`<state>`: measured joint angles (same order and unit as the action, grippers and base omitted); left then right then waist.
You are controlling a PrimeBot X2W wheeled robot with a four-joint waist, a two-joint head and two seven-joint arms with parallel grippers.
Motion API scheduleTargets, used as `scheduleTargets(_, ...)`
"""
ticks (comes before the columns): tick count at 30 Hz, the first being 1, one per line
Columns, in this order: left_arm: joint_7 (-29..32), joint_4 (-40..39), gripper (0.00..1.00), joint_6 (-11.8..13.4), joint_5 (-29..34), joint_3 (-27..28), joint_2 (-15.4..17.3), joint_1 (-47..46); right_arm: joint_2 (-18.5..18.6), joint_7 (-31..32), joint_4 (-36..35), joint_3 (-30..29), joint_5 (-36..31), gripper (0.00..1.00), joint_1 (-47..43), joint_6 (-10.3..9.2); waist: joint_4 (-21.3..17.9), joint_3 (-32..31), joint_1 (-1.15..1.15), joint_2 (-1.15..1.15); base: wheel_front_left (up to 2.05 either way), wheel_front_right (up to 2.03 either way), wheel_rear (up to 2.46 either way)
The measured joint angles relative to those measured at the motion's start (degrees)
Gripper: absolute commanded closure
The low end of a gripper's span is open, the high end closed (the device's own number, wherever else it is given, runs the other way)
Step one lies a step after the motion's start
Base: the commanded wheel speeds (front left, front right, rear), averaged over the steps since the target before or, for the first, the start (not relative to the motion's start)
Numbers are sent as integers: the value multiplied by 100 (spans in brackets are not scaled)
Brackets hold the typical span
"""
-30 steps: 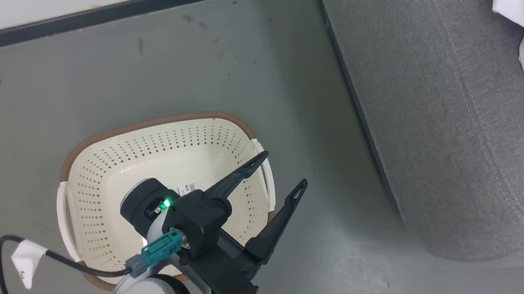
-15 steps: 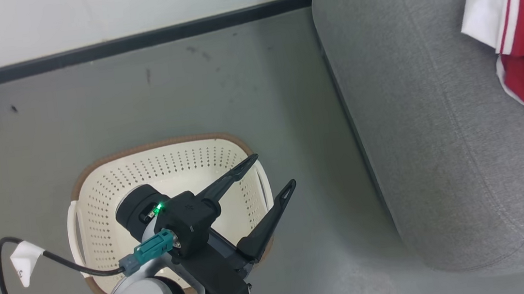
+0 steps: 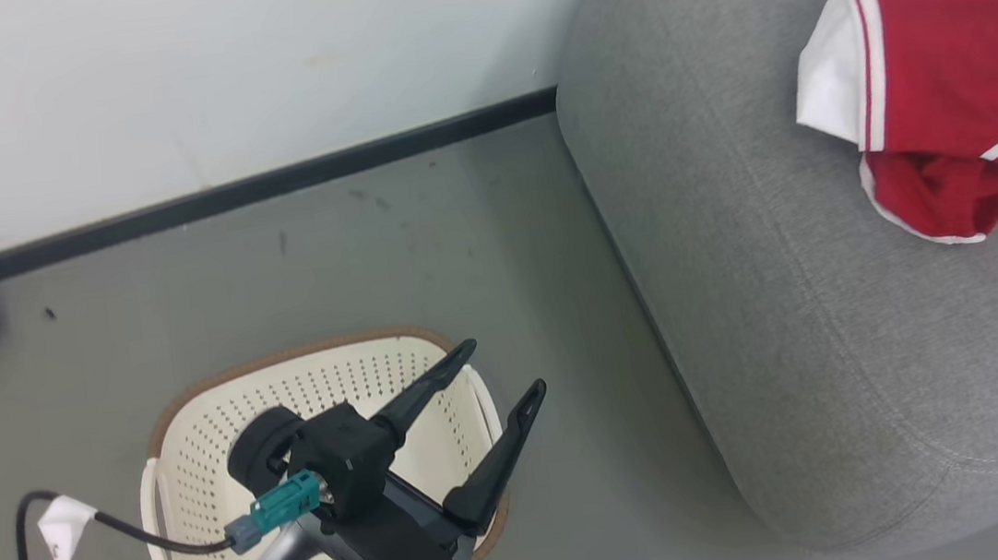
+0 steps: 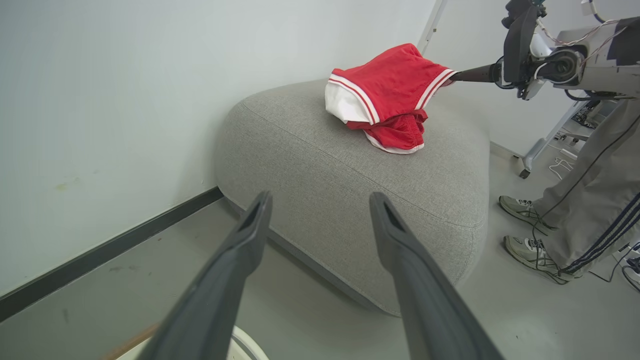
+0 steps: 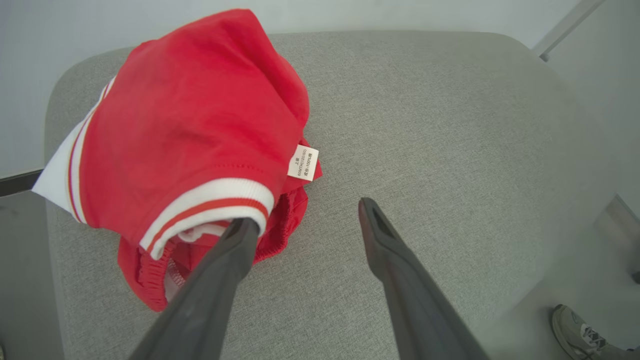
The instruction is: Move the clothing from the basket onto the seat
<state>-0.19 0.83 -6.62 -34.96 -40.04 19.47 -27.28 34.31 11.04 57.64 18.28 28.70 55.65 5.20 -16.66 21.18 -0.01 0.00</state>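
we see the soft red clothing [image 3: 933, 86], white-striped, heaped on the rounded grey woven seat [image 3: 792, 333]. our right gripper [image 5: 307, 214] is spread, one finger at a cuff. beside the seat, our left gripper [image 3: 503, 368] gapes over the perforated cream basket [image 3: 191, 442].

In the head view the left gripper [image 3: 502, 368] and its arm hide much of the inside of the basket [image 3: 200, 432], and the clothing [image 3: 932, 77], by the far edge of the seat [image 3: 792, 333], runs off the right side. The print on the tag [image 5: 303, 162] (right wrist view) is too small to read.
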Motion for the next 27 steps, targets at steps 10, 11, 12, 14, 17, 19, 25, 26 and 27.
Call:
scheduleTargets(10,-337,264,0,126,-131,220,-119,324,58,-333,-548,244,-65,0,-257,138,-71,-626,0,0,0,0,0)
scheduleTargets(11,-353,268,0,162,-133,242,-121,346,47,-381,-620,263,-65,0,-260,145,-68,-689,0,0,0,0,0)
scheduleTargets(12,-381,270,0,169,-149,269,-124,374,43,-442,-722,278,-65,0,-280,158,-60,-754,0,0,0,0,0)
scheduleTargets(14,-437,272,0,215,-188,293,-151,447,44,-590,-944,293,-62,0,-377,170,-35,-875,-1,0,0,0,0)
scheduleTargets(17,-503,269,0,269,-259,337,-165,543,52,-1009,-1471,264,-10,0,-592,186,44,-1029,-1,0,0,0,0)
scheduleTargets(19,-521,270,0,328,-281,350,-163,569,102,-1238,-1801,233,10,0,-683,187,134,-1097,-1,-1,0,0,0)
scheduleTargets(25,-677,290,0,511,-319,534,-151,735,227,-1769,-2638,-32,225,0,-1403,187,479,-1268,0,0,0,0,0)
scheduleTargets(26,-709,296,0,516,-335,583,-141,778,241,-1836,-2778,-68,244,0,-1558,187,545,-1296,0,0,0,0,0)
scheduleTargets(27,-730,303,0,555,-353,626,-132,815,245,-1887,-2914,-93,288,0,-1708,186,609,-1324,0,0,0,0,0)
